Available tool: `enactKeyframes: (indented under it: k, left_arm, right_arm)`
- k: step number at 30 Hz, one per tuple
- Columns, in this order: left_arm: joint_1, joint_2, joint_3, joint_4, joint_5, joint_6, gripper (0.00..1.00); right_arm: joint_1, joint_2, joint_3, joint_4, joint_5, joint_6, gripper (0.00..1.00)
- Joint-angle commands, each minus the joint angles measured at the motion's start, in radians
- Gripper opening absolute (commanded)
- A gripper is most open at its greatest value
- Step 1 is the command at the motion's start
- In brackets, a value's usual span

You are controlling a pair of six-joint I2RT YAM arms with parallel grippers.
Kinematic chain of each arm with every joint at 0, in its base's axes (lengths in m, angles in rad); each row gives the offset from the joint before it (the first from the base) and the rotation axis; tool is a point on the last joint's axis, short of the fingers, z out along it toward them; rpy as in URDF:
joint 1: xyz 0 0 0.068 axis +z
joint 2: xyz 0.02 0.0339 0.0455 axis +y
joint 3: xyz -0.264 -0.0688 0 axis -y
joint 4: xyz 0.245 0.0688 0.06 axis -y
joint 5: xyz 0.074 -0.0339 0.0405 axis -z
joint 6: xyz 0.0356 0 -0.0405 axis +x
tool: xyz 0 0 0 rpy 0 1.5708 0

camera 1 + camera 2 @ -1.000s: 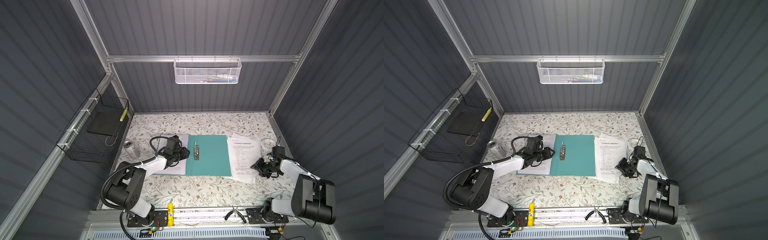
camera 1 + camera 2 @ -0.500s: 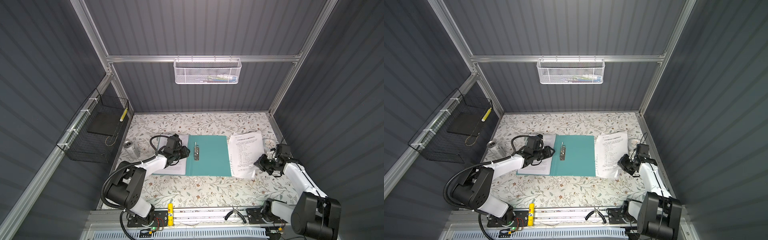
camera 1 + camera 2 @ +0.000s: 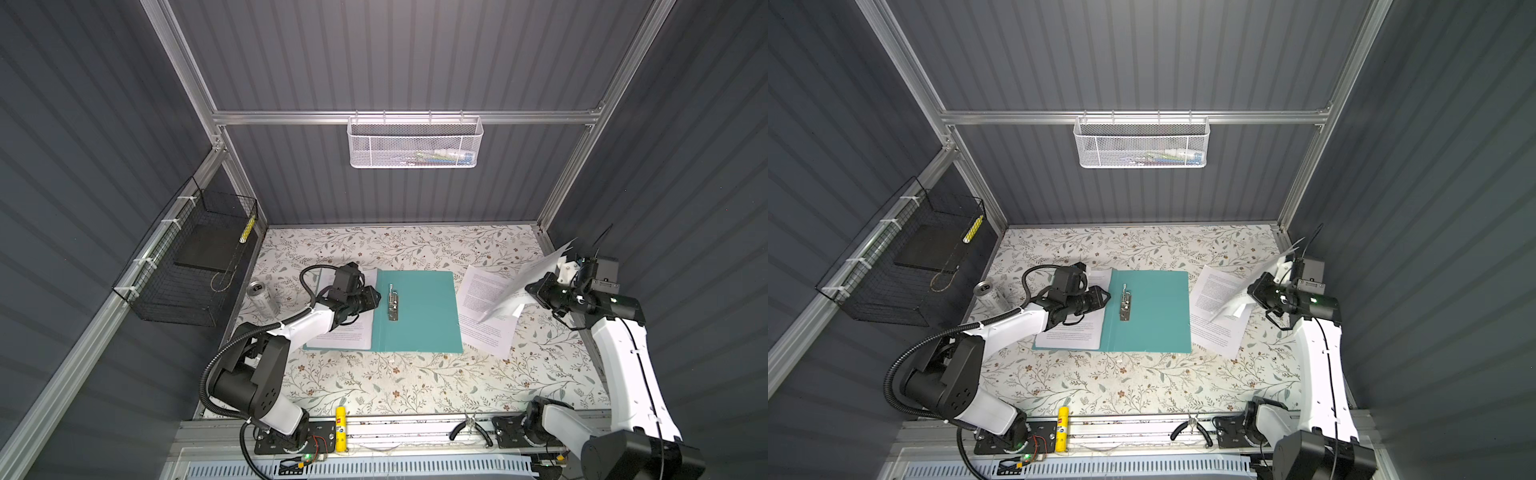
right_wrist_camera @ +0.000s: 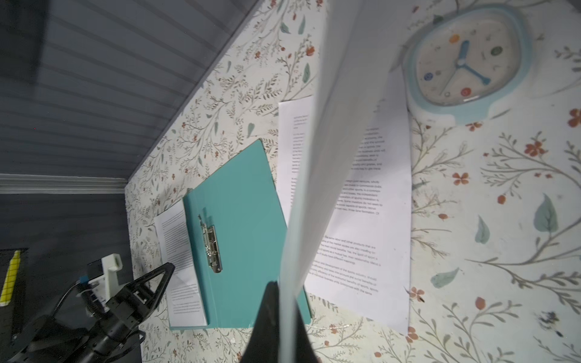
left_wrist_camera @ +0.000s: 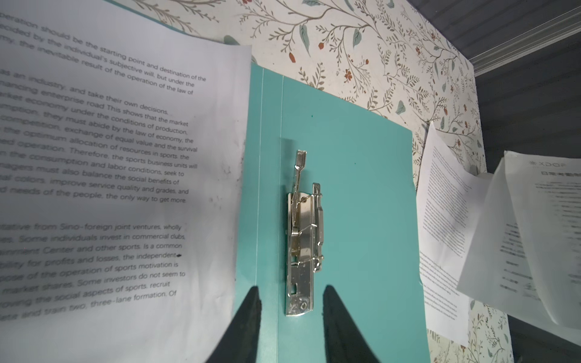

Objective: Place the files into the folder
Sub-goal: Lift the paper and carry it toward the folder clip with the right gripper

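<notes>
Printed sheets: three counted for sure, one on the folder flap, one raised, one flat on tabletop.
Teal folder: one.
Metal clip: one.
Drink can: one.
Clock: one.
Wire baskets: two.
Yellow glue stick: one.
Pliers: one pair.

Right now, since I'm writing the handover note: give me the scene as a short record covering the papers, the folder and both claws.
folder: open flat, metal clip by the spine
sheet on left cover: lying flat, text side up
loose paper: flat on the table, right of the folder, sheet count unclear
lifted sheet: off the table, slanted
left claw: open, held above the folder, short of the clip
right claw: shut on the lifted sheet
</notes>
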Motion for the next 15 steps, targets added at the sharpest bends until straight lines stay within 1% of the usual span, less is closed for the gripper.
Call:
enactKeyframes:
  k: [1,3,6,7,11,15]
  left_arm:
    - [-0.007,-0.028,0.032,-0.039,-0.009,0.026,0.35]
    - [-0.006,-0.037,0.032,-0.042,-0.008,0.024,0.35]
    - [-0.006,-0.053,0.030,-0.049,-0.010,0.026,0.35]
    - [-0.006,-0.059,0.026,-0.054,-0.013,0.028,0.35]
    - [-0.003,-0.106,0.007,-0.071,-0.042,0.039,0.36]
    - [-0.001,-0.151,0.000,-0.105,-0.068,0.055,0.39]
  right_arm:
    - [0.047,0.004,0.067,-0.038,-0.043,0.011,0.00]
    - [0.100,0.016,0.099,-0.013,-0.054,0.041,0.00]
    - [0.219,0.048,0.146,0.027,-0.053,0.082,0.00]
    - [0.258,0.091,0.162,0.052,-0.056,0.097,0.00]
    - [0.398,0.179,0.222,0.151,-0.083,0.159,0.00]
    - [0.498,0.243,0.241,0.266,-0.111,0.219,0.00]
